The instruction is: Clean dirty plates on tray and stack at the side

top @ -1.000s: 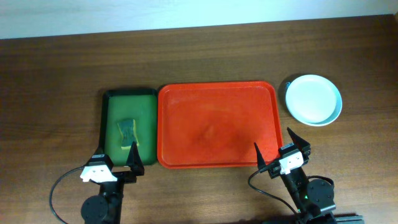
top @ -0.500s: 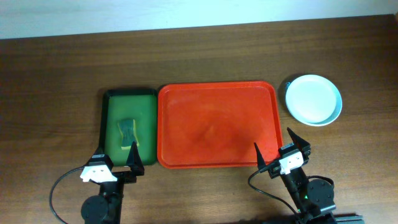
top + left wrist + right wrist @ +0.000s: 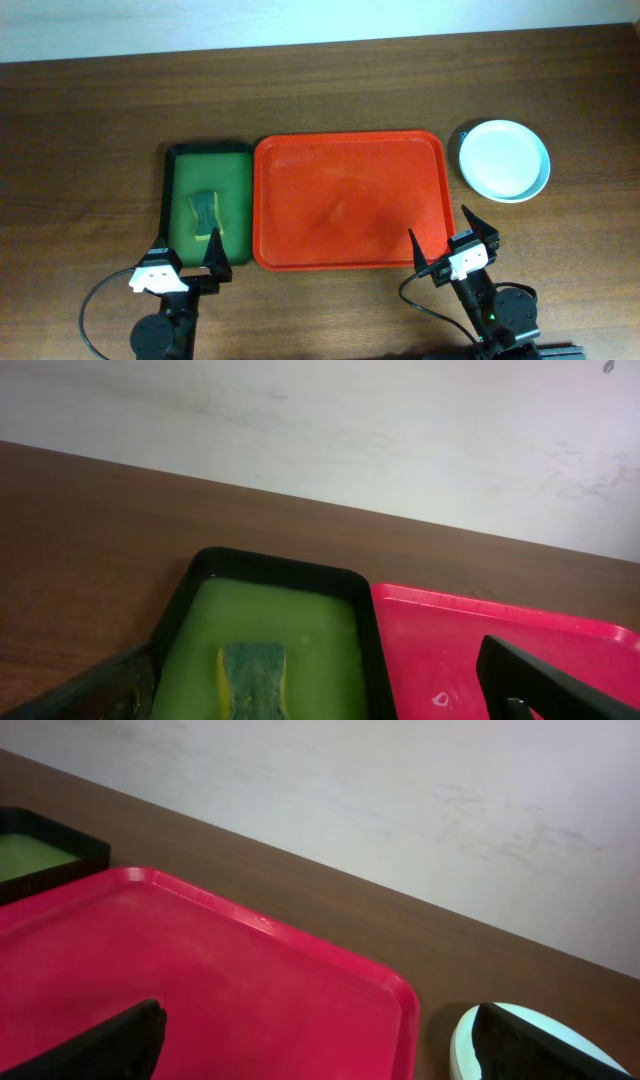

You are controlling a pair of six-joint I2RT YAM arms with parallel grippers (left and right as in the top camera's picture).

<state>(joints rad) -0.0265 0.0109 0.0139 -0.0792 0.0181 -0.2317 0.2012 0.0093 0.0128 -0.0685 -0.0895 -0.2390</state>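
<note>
The red tray [image 3: 349, 200] lies in the middle of the table with nothing on it; it also shows in the left wrist view [image 3: 470, 650] and the right wrist view [image 3: 200, 980]. A stack of pale mint plates [image 3: 504, 160] sits on the table to the right of the tray; its edge shows in the right wrist view [image 3: 470, 1035]. I cannot tell how many plates it holds. No smear shows on the top plate. My left gripper [image 3: 187, 257] is open and empty near the front of the green tray. My right gripper [image 3: 451, 238] is open and empty at the red tray's front right corner.
A dark green tray [image 3: 208, 205] with a green and yellow sponge [image 3: 205, 213] stands left of the red tray; the sponge also shows in the left wrist view [image 3: 252, 675]. A white wall runs along the table's far edge.
</note>
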